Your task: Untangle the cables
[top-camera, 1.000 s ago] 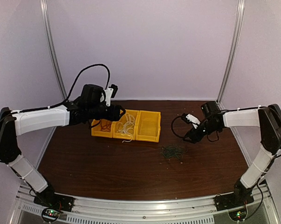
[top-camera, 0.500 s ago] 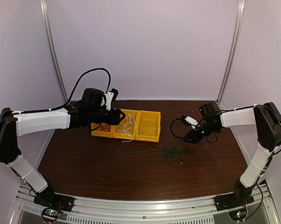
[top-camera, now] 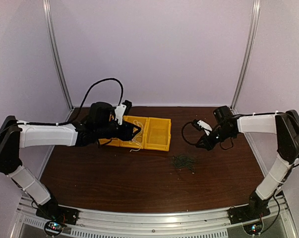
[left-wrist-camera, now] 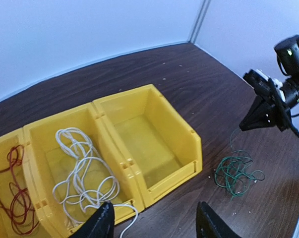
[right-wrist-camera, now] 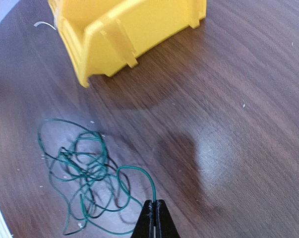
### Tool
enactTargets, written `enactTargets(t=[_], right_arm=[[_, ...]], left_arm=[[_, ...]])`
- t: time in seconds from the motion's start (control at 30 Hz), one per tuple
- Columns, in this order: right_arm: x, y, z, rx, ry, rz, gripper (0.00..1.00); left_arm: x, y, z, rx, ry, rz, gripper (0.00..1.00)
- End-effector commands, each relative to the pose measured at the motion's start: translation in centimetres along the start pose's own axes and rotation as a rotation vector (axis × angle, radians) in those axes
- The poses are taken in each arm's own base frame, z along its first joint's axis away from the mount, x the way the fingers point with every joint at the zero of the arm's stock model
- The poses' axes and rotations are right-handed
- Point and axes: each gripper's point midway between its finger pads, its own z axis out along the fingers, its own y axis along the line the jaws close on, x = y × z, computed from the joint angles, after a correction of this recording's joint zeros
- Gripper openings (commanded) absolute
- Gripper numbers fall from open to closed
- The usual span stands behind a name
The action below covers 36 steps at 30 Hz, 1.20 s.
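Note:
The green cable [right-wrist-camera: 82, 173] lies in a loose tangle on the brown table [top-camera: 114, 173], right of the yellow bins [top-camera: 158, 134]. My right gripper [right-wrist-camera: 154, 210] is shut on one strand rising from that tangle; from above the gripper [top-camera: 201, 146] sits just right of the green cable [top-camera: 183, 161]. The white cable [left-wrist-camera: 80, 171] is coiled in the middle bin, one end hanging over the front rim. The red cable [left-wrist-camera: 13, 196] lies in the left bin. My left gripper [left-wrist-camera: 154, 225] hovers open over the bins' front edge, holding nothing.
The right-hand yellow bin [left-wrist-camera: 154, 144] holds nothing. The three bins stand side by side at the back centre of the table. Metal frame posts [top-camera: 57, 54] and white walls close in the back and sides.
My right gripper has closed onto a strand of the green cable. The left arm has dropped lower and reached forward over the bins, its jaws staying open.

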Motion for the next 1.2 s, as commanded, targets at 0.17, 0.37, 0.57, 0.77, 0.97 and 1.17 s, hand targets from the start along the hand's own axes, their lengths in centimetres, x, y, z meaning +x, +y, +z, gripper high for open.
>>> enactTargets(t=[0.17, 0.37, 0.57, 0.77, 0.97, 1.17], right_arm=[[-9.0, 7.1, -11.4, -0.108, -0.241, -0.179, 0.0], [-10.5, 10.1, -14.5, -0.148, -0.274, -0.237, 0.0], [-10.9, 12.0, -16.0, -0.182, -0.297, -0.279, 0.0], [-12.1, 13.9, -18.2, -0.233, -0.355, -0.32, 0.0], [-14.8, 15.8, -22.2, -0.254, -0.451, -0.39, 0.0], [-18.6, 15.6, -28.5, -0.186, -0.574, -0.469, 0.0]], left_arm=[[-5.0, -13.9, 0.9, 0.353, -0.379, 0.211, 0.61], [-6.7, -18.6, 2.7, 0.442, -0.555, 0.211, 0.63], [-6.9, -21.4, 6.0, 0.526, -0.586, 0.183, 0.62], [-4.7, -21.3, 11.2, 0.5, -0.529, 0.194, 0.58], [-1.1, -21.8, 14.4, 0.552, -0.49, 0.225, 0.14], [2.3, -20.6, 14.8, 0.549, -0.418, 0.207, 0.01]])
